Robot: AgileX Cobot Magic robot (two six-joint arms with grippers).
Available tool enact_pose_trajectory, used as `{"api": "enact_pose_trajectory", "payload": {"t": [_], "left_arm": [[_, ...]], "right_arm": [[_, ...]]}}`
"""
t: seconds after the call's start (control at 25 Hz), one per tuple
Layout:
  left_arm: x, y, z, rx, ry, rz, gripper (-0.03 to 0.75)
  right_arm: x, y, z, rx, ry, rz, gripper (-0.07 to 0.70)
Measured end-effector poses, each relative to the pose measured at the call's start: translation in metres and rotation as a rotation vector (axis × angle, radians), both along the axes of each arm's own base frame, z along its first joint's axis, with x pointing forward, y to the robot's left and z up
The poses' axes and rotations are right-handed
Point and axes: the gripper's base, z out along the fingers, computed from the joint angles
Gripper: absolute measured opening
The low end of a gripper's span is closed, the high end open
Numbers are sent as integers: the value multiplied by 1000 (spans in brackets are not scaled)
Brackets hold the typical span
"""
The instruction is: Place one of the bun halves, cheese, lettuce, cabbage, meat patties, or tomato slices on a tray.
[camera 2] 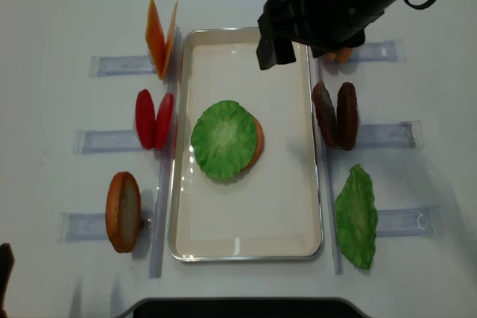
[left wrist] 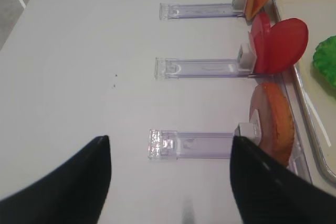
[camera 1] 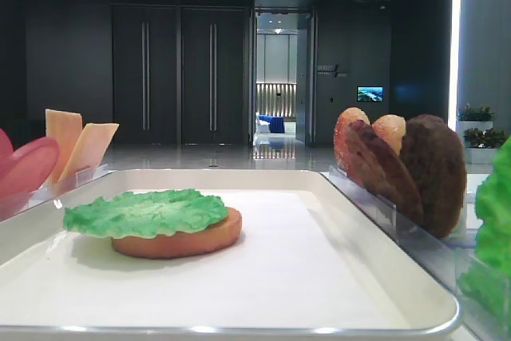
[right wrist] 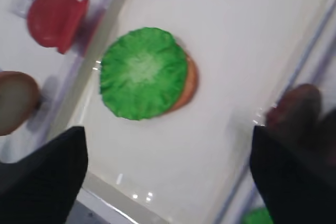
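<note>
Green ruffled lettuce (camera 2: 224,139) atop tan bun half (camera 2: 256,144)

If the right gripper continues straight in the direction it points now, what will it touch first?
Probably the lettuce lying on the bun half in the tray. In the right wrist view the open right gripper points down at the tray, and the leaf sits near the middle of that line. Depth is unclear, so it might meet the bare liner just beside it.

- The tray (camera 2: 317,184) is showing a glossy rim like metal and a matt white liner.
- The lettuce (camera 2: 223,139) is looking like matt plastic, finely textured.
- The meat patties (camera 2: 335,115) are showing a rough, grainy, dull surface.
- The tomato slices (camera 2: 153,119) are looking smooth, slightly shiny.
- The holders (left wrist: 202,70), beyond the left fingers (left wrist: 68,187), are clear glossy plastic.
- The table (left wrist: 79,51) is looking matt white.
</note>
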Motion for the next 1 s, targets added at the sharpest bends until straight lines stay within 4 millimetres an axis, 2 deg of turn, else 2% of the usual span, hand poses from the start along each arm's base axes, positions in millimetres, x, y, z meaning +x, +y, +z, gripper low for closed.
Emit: {"api": "enact_pose_trajectory", "payload": {"t": [0.24,0.48,0.6,0.68,0.84,0.92,1.0], "left_arm": [[0,0,0,0,0,0,534],[0,0,0,0,0,0,534],[0,0,0,0,0,0,534],[0,0,0,0,0,0,534],[0,0,0,0,0,0,534],[0,0,0,0,0,0,534],[0,0,0,0,0,0,534]], "right_arm": [[4,-34,-9,-349,13,-106,581],[22,-71,-10,-372,38,-187,581],[38,-114,-10,-361,64,-287,581],[47,-153,-10,-355,83,-380,581],[50,-220,-10,-355,112,-542,580],[48,-239,-10,-354,123,-600,577],[46,-249,-9,-356,124,-625,571]]}}
